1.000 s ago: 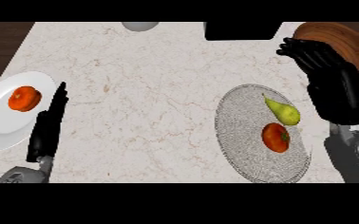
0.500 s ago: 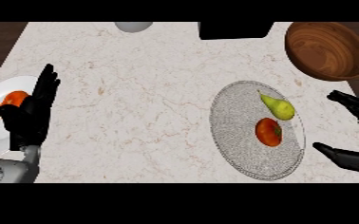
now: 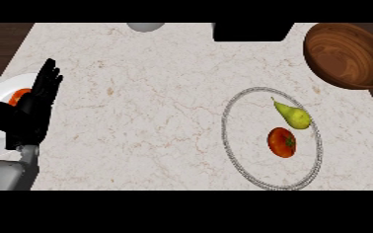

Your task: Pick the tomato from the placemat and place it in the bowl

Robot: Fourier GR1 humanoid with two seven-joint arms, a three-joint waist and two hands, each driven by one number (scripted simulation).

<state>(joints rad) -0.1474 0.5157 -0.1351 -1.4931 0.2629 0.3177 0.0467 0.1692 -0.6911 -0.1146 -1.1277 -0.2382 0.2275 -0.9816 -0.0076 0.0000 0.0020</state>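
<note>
A red tomato (image 3: 282, 142) lies on a round grey placemat (image 3: 241, 153) at the right of the counter, just below a yellow-green pear (image 3: 293, 115). The brown wooden bowl (image 3: 341, 54) sits at the upper right, partly cut off by the edge. My left hand (image 3: 34, 107) rests open at the far left, fingers up, far from the placemat. It covers part of a white plate (image 3: 10, 89). My right hand does not show.
The white plate carries a red-orange fruit (image 3: 19, 96), half hidden by my left hand. A black block (image 3: 251, 30) and a grey round object (image 3: 146, 26) stand at the counter's far edge. Bare marble lies between the plate and the placemat.
My right hand has drawn back out of the right edge and no longer shows. The view has shifted, but the bowl is still partly cut off. My left hand moved slightly toward the left.
</note>
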